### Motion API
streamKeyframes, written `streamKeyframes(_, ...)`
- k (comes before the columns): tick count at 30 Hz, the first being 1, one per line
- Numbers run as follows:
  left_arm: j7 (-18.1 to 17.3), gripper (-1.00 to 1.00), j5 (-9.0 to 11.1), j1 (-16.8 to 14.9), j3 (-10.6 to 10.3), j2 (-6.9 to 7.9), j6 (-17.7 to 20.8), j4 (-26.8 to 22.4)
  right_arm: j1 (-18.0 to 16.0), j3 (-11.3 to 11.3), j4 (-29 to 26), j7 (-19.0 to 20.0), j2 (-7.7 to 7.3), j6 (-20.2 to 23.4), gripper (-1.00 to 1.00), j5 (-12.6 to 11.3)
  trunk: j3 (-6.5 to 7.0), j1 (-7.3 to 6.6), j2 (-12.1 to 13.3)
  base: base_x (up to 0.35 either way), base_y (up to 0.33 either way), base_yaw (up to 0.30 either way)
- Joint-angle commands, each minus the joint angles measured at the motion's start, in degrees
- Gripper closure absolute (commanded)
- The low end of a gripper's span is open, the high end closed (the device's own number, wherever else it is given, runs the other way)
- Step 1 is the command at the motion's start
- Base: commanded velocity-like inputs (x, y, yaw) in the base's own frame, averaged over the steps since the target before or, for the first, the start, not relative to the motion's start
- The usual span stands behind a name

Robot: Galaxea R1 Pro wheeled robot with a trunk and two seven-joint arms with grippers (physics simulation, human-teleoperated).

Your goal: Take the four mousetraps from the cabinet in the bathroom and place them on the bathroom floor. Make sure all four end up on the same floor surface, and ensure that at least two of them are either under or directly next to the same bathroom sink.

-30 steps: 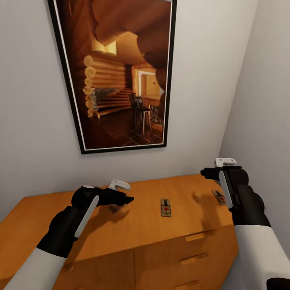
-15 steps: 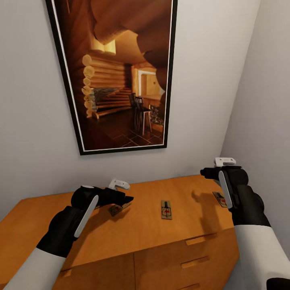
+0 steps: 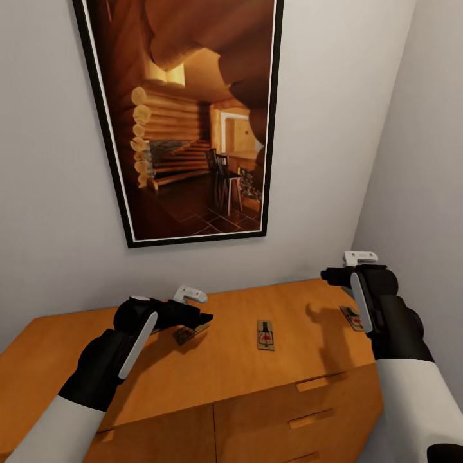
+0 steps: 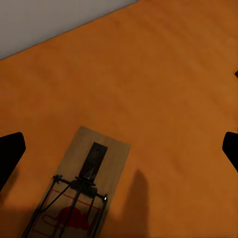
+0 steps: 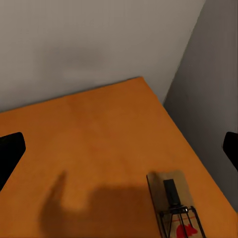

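The cabinet (image 3: 244, 379) stood against the pale wall in a corner, its flat orange-brown top serving as the worktop, with drawer fronts visible on its face. A large black-framed picture (image 3: 186, 116) of a log interior hung on the wall directly above the cabinet. Three mousetraps were observed on the cabinet top. The middle mousetrap (image 3: 265, 335) lay flat near the centre of the top, apart from both arms. The left mousetrap (image 3: 186, 334) lay just under the tip of the left tool (image 3: 200, 317); in the left wrist view this trap (image 4: 77, 191) rested flat on the wood between the two dark fingertips (image 4: 10, 153), which stood wide apart with neither touching it. The right mousetrap (image 3: 350, 316) lay near the cabinet's right edge, beside the side wall, partly hidden behind the right arm. The right tool (image 3: 337, 275) hung above the cabinet top, its shadow falling on the wood beside that trap; the right wrist view showed its fingertips (image 5: 11, 148) spread wide, with the trap (image 5: 173, 203) lying flat below them and untouched. A fourth trap could not be identified. The bathroom floor and sink could not be assessed from these views.
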Motion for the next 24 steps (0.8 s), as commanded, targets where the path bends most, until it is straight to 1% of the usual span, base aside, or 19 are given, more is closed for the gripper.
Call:
streamKeyframes(1, 0.27, -1.00, 0.46, -0.06, -0.09, 0.04, 0.28, 0.04, -0.05, 0.01, 0.01, -0.03, -0.14, 0.26, -1.00, 0.01, -0.07, 0.00, -0.04, 0.000, 0.000, 0.000)
streamKeyframes(2, 0.58, -1.00, 0.47, -0.06, -0.14, 0.03, 0.27, 0.97, -0.05, -0.10, 0.35, 0.21, -0.65, 0.26, -1.00, -0.36, -0.07, 0.00, -0.04, 0.000, 0.000, 0.000)
streamKeyframes(5, 1.11, -1.00, 0.47, -0.06, -0.10, 0.03, 0.27, 1.93, -0.05, -0.22, 0.75, 0.41, -1.51, 0.26, -1.00, -0.58, -0.07, 0.00, -0.04, 0.000, 0.000, 0.000)
streamKeyframes(7, 1.52, -1.00, 0.47, -0.06, -0.06, 0.02, 0.27, 2.62, -0.05, -0.38, 1.25, 0.63, -2.47, 0.26, -1.00, -0.73, -0.07, 0.00, -0.04, 0.000, 0.000, 0.000)
streamKeyframes(8, 1.52, -1.00, 0.47, -0.06, -0.06, 0.02, 0.27, 2.62, -0.05, -0.38, 1.25, 0.63, -2.47, 0.26, -1.00, -0.73, -0.07, 0.00, -0.04, 0.000, 0.000, 0.000)
streamKeyframes(11, 1.93, -1.00, 0.47, -0.06, -0.01, -0.02, 0.26, 3.62, -0.05, -0.88, 2.78, 1.27, -4.17, 0.26, -1.00, -1.00, -0.07, 0.00, -0.04, 0.000, 0.000, 0.000)
streamKeyframes(14, 2.15, -1.00, 0.47, -0.06, 0.00, -0.05, 0.26, 4.50, -0.05, -1.39, 5.22, 2.70, -6.30, 0.26, -1.00, -1.89, -0.07, 0.00, -0.04, 0.000, 0.000, 0.000)
streamKeyframes(15, 2.15, -1.00, 0.47, -0.06, 0.00, -0.05, 0.26, 4.50, -0.05, -1.39, 5.22, 2.70, -6.30, 0.26, -1.00, -1.89, -0.07, 0.00, -0.04, 0.000, 0.000, 0.000)
streamKeyframes(21, 2.31, -1.00, 0.43, -0.06, 0.06, -0.36, 0.22, 5.81, -0.05, -1.78, 10.66, 8.21, -11.89, 0.26, -1.00, -5.62, -0.07, 0.00, -0.04, 0.000, 0.000, 0.000)
streamKeyframes(24, 2.35, -1.00, 0.41, -0.06, 0.03, -0.43, 0.20, 6.18, -0.05, -1.76, 12.22, 10.12, -14.07, 0.26, -1.00, -6.71, -0.07, 0.00, -0.04, 0.000, 0.000, 0.000)
